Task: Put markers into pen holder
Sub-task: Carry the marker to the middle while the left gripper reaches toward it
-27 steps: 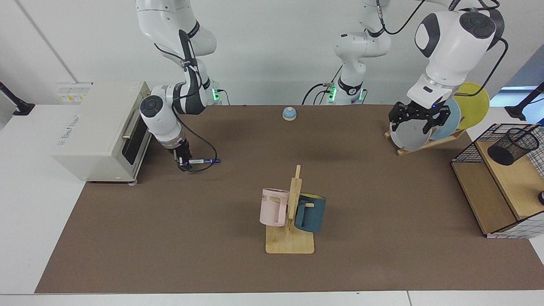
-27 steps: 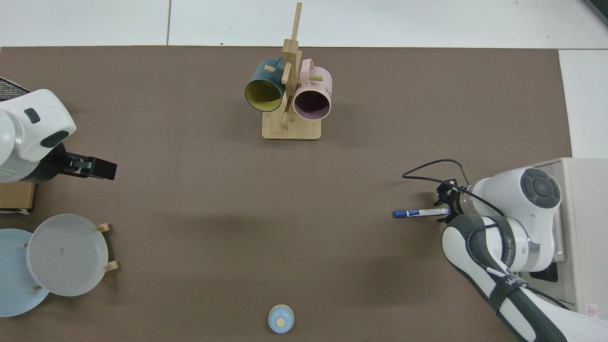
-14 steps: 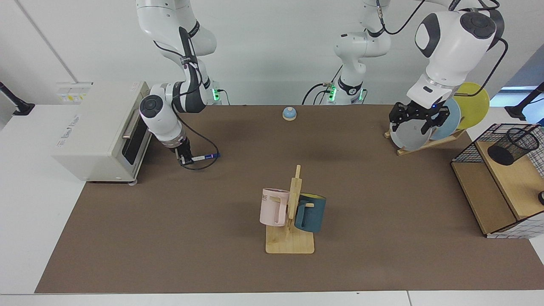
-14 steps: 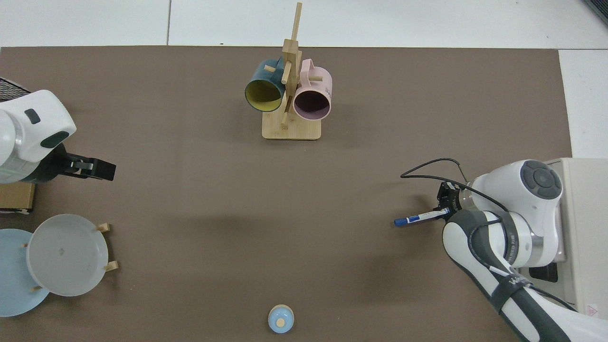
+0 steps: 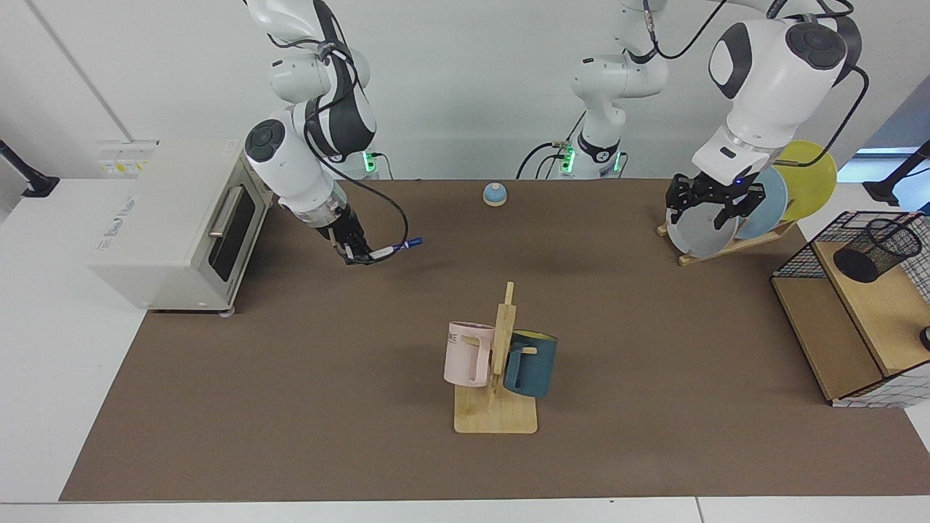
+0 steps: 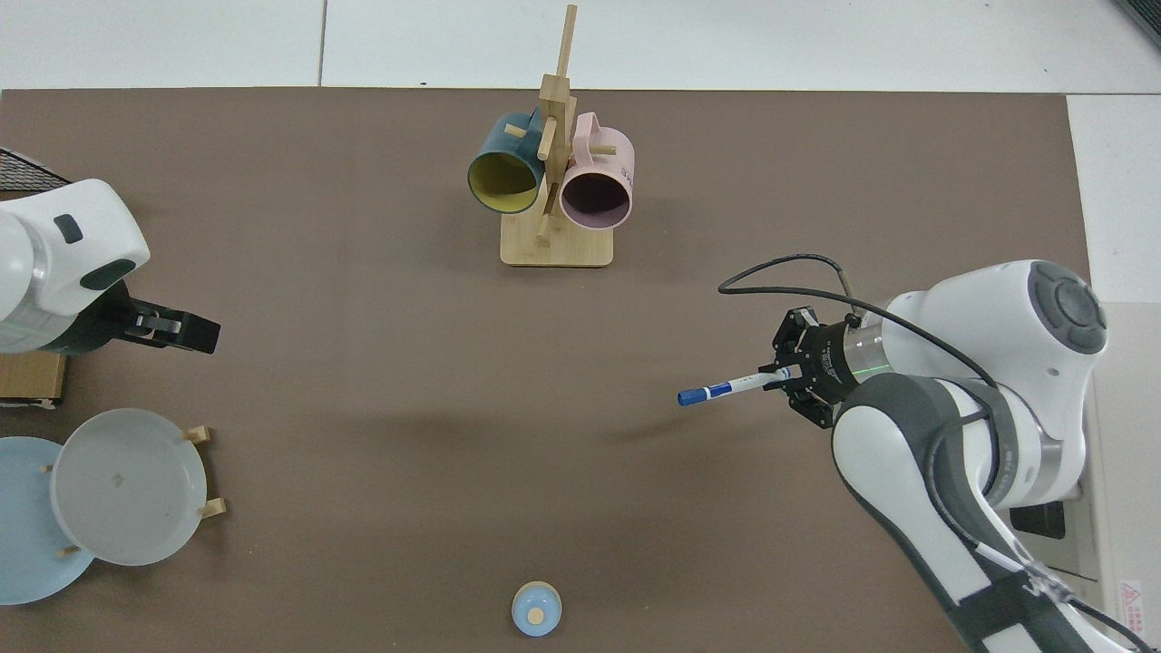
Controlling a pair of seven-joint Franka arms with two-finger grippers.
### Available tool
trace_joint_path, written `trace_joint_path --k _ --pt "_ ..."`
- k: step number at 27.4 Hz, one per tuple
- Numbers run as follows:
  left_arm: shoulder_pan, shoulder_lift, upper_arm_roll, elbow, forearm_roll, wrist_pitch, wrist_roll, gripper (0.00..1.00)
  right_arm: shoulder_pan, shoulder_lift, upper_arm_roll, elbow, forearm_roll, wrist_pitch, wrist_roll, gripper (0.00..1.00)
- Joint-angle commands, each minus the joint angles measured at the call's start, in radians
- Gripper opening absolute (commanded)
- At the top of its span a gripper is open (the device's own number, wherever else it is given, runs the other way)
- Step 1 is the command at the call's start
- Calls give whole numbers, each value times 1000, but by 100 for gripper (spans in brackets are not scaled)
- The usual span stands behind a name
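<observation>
Facing view alone shows pen holder (image 5: 878,250); right gripper (image 6: 785,378) grips marker (image 6: 730,388), left gripper (image 5: 716,205) open.

Right arm: descends from its base at the facing view's left, elbow raised, forearm sloping downward toward the worktop's middle; its wrist tilts so that the right pincer (image 5: 357,253) (image 6: 787,375) points obliquely down, fingers closed on the white end of the marker (image 5: 394,248) (image 6: 731,387), which projects sideways, blue cap outermost, clear of the worktop. Left arm: rises from its base at the facing view's right, bends high overhead, and drops its wrist nearly vertically; the left pincer (image 5: 715,205) (image 6: 186,329) hangs above the worktop with fingers spread and nothing between them, waiting.
</observation>
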Motion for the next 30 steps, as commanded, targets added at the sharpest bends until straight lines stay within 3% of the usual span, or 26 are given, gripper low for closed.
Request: trace_joint_path --k 1,5,7,15,20,25,30 --pt "-8 -28 4 -29 -14 9 93 87 22 0 -3 63 137 -43 -9 0" --pt "-14 -23 1 -25 -14 41 231 91 51 0 -1 94 238 -41 43 0" --pt "-17 -20 -2 -25 -14 70 308 99 73 5 -1 112 274 -33 85 0" --pt "-72 -25 -22 -25 -12 72 737 100 200 14 -1 144 343 63 233 0" --pt "-76 -20 -42 -24 -21 70 768 100 298 19 -1 146 409 199 365 0" --pt "-77 -20 -71 -25 -58 56 786 100 364 25 -1 152 414 295 482 0" --pt "-100 -20 -112 -9 -64 73 969 100 409 25 -1 152 427 344 559 0"
